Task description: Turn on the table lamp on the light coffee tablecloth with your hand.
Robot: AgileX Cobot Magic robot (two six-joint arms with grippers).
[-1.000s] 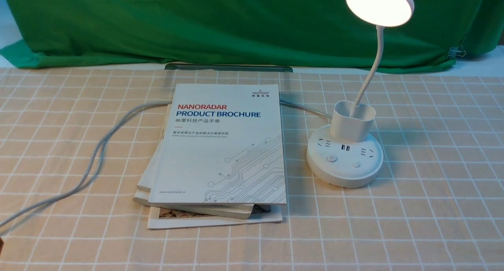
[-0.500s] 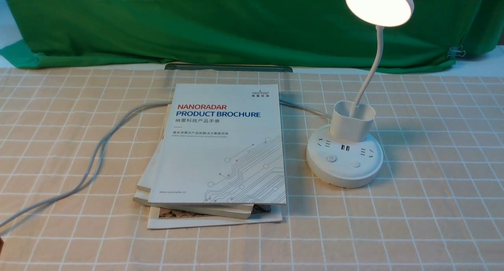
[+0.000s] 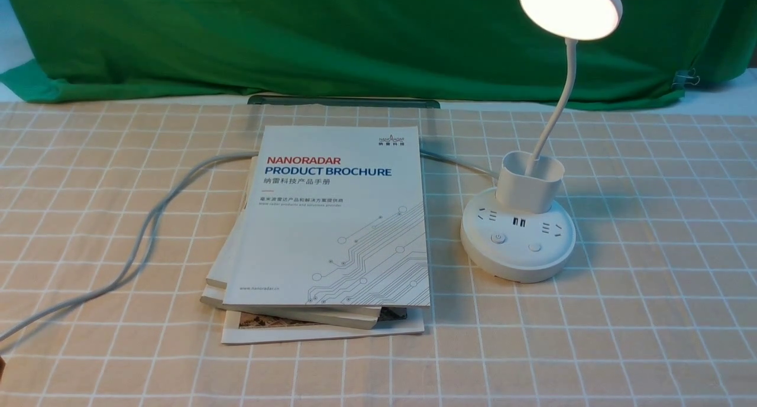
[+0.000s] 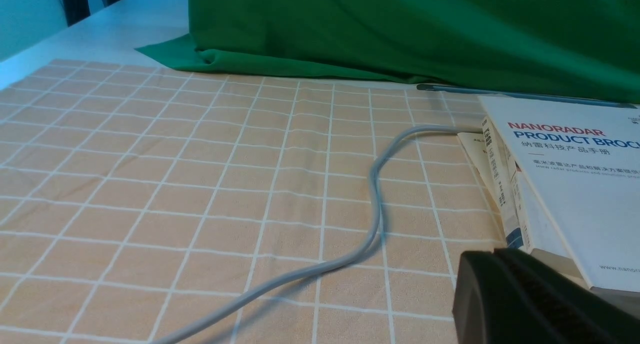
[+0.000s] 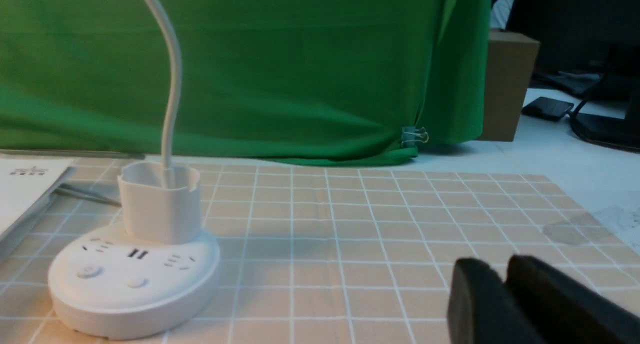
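The white table lamp (image 3: pixel 517 235) stands on the light coffee tablecloth (image 3: pixel 650 247) at the right, and its round disc head (image 3: pixel 571 7) glows. Its base with sockets and two buttons also shows in the right wrist view (image 5: pixel 132 279). Neither arm shows in the front view. My right gripper (image 5: pixel 495 269) is part open and empty, low over the cloth, well to the side of the lamp base. My left gripper (image 4: pixel 492 256) is shut and empty, well short of the book stack.
A stack of brochures and books (image 3: pixel 331 229) lies in the middle, left of the lamp. The lamp's grey cable (image 3: pixel 148 229) runs under the stack and off the near left. A green backdrop cloth (image 3: pixel 355 34) hangs behind. A cardboard box (image 5: pixel 507 84) stands off the table's right.
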